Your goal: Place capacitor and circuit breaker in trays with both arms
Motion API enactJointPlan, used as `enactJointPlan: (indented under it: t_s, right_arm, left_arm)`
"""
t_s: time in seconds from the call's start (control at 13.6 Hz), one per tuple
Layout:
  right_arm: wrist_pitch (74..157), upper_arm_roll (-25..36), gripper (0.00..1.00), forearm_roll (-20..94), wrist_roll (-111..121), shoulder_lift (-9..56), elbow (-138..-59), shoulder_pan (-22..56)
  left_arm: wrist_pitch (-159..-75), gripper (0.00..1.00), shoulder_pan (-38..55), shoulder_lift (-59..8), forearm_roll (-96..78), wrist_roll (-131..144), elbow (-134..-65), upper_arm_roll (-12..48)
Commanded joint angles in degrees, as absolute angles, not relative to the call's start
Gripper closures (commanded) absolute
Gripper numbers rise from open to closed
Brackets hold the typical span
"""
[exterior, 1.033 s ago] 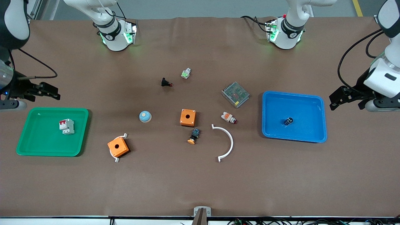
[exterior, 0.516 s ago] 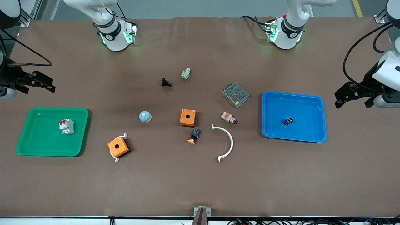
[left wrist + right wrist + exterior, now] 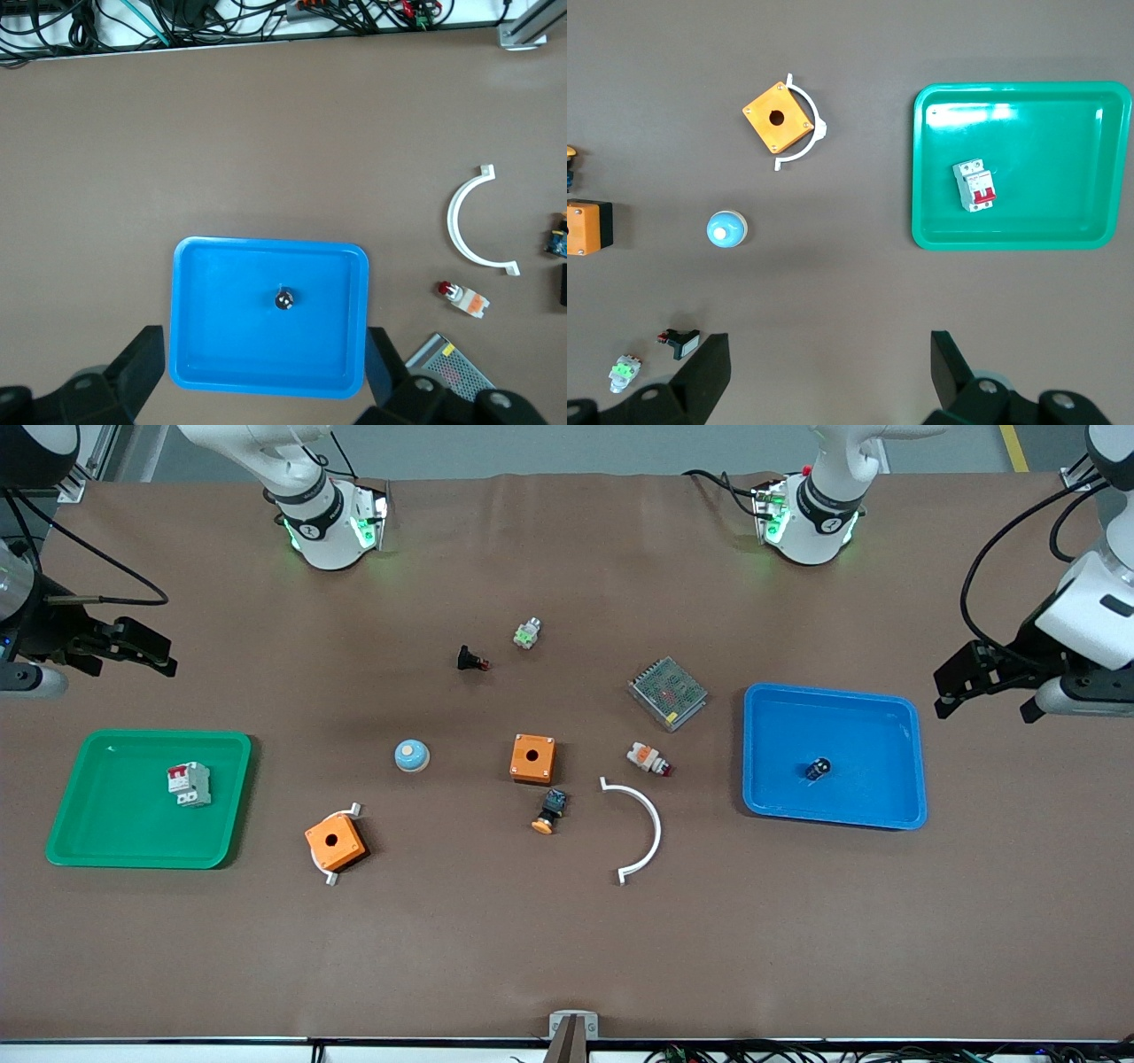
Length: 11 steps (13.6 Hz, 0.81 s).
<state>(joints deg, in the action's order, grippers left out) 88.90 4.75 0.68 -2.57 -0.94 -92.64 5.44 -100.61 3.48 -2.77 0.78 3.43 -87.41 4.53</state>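
Observation:
The capacitor (image 3: 818,769), a tiny black cylinder, lies in the blue tray (image 3: 886,717) at the left arm's end of the table; it also shows in the left wrist view (image 3: 284,299). The circuit breaker (image 3: 190,783), white with red toggles, lies in the green tray (image 3: 106,833) at the right arm's end; it also shows in the right wrist view (image 3: 974,185). My left gripper (image 3: 985,700) is open and empty, up in the air beside the blue tray (image 3: 213,363). My right gripper (image 3: 133,661) is open and empty, up over bare table beside the green tray (image 3: 1028,235).
Mid-table lie two orange boxes (image 3: 532,758) (image 3: 335,842), a blue dome (image 3: 412,755), a black push-button with an orange cap (image 3: 549,811), a white arc (image 3: 645,828), a metal mesh unit (image 3: 668,693), a white-and-orange part (image 3: 648,759), a black red-tipped part (image 3: 471,660) and a green-white part (image 3: 527,633).
Both grippers have shifted a little away from the front camera, staying open and empty. The capacitor, the circuit breaker and the trays have not moved.

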Motion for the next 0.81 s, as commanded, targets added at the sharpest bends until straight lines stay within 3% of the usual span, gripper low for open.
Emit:
enactJointPlan:
  t_s: [0.0,0.74]
  right_arm:
    - [87.37,5.10,0.00,0.79,-3.60,-3.16,-92.90,5.80]
    - [87.19,5.19,0.00,0.79,-3.08,-3.60,-93.16,5.62]
  left_arm:
    - [-99.49,0.00,3.52,-0.44,1.84,2.29,-88.85,4.66]
    - [-97.04,0.00,3.25,-0.97,1.93,2.46,-87.01,4.66]
